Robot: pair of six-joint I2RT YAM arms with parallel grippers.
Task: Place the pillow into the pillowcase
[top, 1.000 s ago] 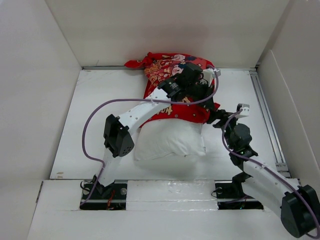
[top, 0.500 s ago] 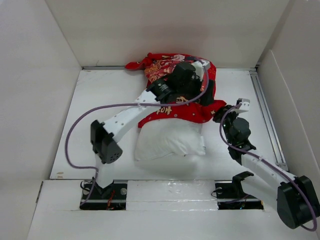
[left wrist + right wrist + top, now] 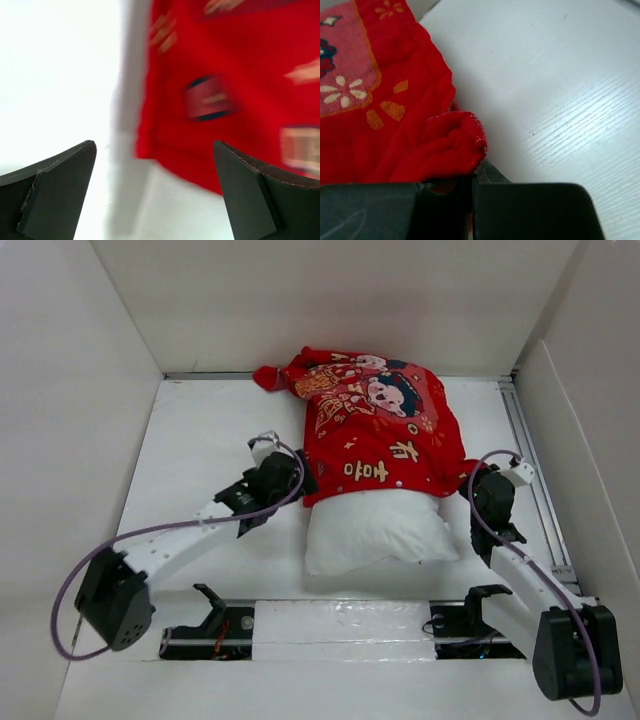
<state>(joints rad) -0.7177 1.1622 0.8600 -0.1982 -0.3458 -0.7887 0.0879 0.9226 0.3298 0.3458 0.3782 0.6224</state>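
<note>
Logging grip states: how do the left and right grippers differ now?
The left gripper stands wide open, holding nothing; the right gripper is shut on a bunched corner of the pillowcase. The left is at the pillowcase's left edge, the right at its right edge. Both flank the partly cased pillow.

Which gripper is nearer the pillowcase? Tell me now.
Right. The right gripper is shut on the pillowcase's near right corner; the left gripper hangs open beside its left edge, gripping nothing.

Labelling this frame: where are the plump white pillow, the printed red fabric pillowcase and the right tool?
Pillow [image 3: 375, 530]: top view, exposed near half.
Pillowcase [image 3: 385, 440]: top view, middle.
Right tool [image 3: 471, 186]: right wrist view, closed fingertips.
</note>
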